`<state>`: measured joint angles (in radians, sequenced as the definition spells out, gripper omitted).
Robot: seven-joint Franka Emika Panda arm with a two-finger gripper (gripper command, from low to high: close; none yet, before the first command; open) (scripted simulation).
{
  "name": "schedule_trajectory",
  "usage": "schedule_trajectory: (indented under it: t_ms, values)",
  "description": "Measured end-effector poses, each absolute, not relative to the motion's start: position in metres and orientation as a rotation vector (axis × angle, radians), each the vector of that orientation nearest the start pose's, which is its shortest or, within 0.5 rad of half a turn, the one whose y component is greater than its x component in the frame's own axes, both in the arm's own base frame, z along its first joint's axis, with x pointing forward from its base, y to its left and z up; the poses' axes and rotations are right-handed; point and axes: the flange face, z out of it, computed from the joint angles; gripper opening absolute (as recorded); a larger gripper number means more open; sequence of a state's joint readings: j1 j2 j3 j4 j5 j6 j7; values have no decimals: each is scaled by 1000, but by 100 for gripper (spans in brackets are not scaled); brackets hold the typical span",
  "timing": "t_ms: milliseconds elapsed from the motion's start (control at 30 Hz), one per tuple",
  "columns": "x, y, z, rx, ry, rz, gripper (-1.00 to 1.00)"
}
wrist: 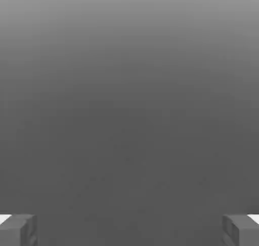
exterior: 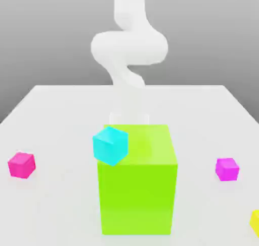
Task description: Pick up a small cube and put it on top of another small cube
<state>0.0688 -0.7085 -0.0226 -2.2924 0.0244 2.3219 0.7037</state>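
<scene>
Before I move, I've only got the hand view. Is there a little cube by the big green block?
Observer: Yes, a cyan cube overlaps the green block's top front edge in the exterior view; I can't tell if it's resting there.
Operator: Ooh, any pink ones?
Observer: A hot-pink cube sits on the table, toward the exterior view's left.
Operator: What's on the other side?
Observer: A magenta cube, toward the exterior view's right.

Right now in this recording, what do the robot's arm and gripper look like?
The arm is plain white with smooth, rounded, tube-like segments; I can make out no cables or markings on it. In the hand view, the gripper has two blocky grey fingers, with small white patches beside them.
</scene>
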Motion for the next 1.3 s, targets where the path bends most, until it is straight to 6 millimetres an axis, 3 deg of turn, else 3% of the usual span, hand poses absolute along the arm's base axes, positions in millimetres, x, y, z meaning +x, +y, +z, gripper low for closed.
schedule_trajectory:
  t_ms: [267,400,533,667,933,1033,1167,1200,1300]
  values:
    - [463,89,579,-2767,351,-678,0]
    - [488,134,518,-2842,79,-555,0]
    - [501,181,454,-2891,-203,-436,0]
    - [497,237,386,-2908,-521,-318,0]
    - [472,302,250,-2881,-1094,-98,0]
    - [455,320,200,-2841,-1311,-23,0]
    - [450,325,139,-2826,-1371,-2,0]
    - [449,325,130,-2826,-1372,-1,-100]
    - [449,325,129,-2826,-1373,0,-100]
